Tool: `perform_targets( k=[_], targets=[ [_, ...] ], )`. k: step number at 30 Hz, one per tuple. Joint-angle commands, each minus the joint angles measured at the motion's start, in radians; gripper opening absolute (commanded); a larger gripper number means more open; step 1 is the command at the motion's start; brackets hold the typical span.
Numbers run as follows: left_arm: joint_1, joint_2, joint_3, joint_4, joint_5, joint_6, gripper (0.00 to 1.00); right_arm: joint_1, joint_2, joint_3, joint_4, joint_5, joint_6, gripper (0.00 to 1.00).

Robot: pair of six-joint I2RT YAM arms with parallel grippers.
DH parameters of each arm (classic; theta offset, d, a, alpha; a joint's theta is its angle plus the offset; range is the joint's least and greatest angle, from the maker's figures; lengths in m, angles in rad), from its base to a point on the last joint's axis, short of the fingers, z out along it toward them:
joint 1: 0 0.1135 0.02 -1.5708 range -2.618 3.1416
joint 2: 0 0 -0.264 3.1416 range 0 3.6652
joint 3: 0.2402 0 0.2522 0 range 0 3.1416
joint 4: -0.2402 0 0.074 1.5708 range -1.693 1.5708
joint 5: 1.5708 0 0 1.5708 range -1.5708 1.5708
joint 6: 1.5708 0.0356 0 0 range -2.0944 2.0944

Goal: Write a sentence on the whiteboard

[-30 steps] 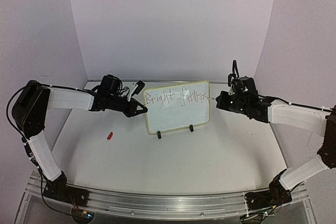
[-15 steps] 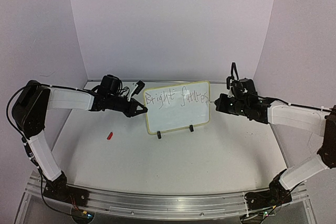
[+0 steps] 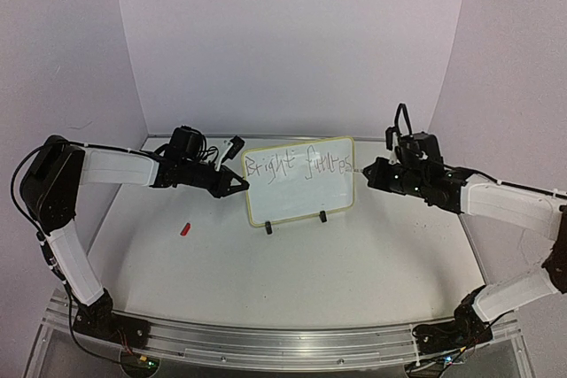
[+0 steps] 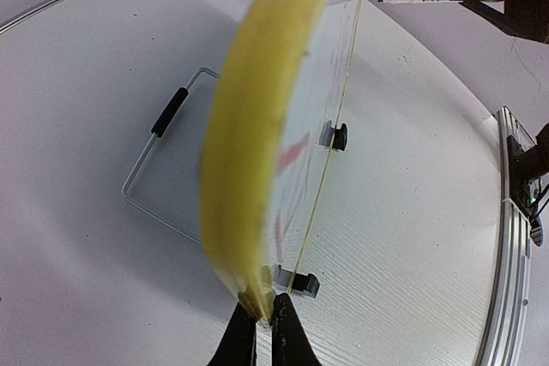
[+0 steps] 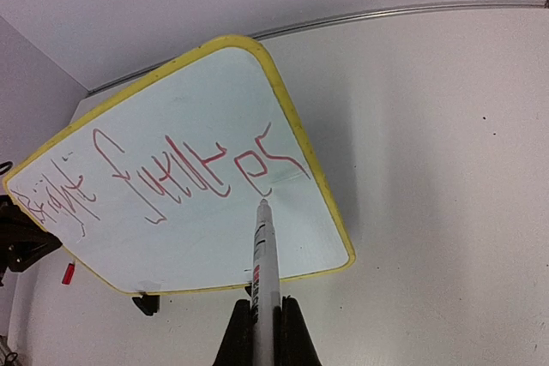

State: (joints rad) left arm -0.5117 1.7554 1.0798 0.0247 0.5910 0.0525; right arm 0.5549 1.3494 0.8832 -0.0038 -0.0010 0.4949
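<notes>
Table carries the whiteboard upright at its middle, its left edge pinched in my left gripper. Right gripper clenches the marker, tip just under the sentence. Mid-writing, I judge; the next words need the tip lower and further left, for a second line.

Walls: plain, pale purple, on three sides.
Table: white top (with tiny dark specks).
Rail: shiny metal, along the near edge.
Light: soft, even.

We record the whiteboard, white with a yellow rim, standing near-upright on two black clip feet mid-way across the bench, its sentence, a thin red scrawl along the top, reading roughly "Bright future".
</notes>
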Motion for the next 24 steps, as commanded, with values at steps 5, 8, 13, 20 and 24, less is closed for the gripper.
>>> perform_targets(
  k=[5,8,13,20,24],
  targets=[
    [0.008,0.006,0.017,-0.04,-0.08,0.026,0.0,-0.004,-0.143,-0.031,0.005,-0.029,-0.027,0.0],
    [0.009,0.004,0.016,-0.041,-0.079,0.024,0.0,0.013,-0.13,-0.027,0.022,-0.103,-0.018,0.0],
    [0.008,0.006,0.014,-0.042,-0.079,0.025,0.0,0.136,-0.051,0.015,0.063,-0.127,-0.041,0.0],
    [0.008,0.001,0.012,-0.048,-0.079,0.027,0.0,0.253,0.123,0.094,0.168,-0.151,-0.047,0.0],
    [0.008,-0.002,0.01,-0.047,-0.078,0.025,0.0,0.305,0.212,0.135,0.218,-0.086,-0.051,0.0]
  ],
)
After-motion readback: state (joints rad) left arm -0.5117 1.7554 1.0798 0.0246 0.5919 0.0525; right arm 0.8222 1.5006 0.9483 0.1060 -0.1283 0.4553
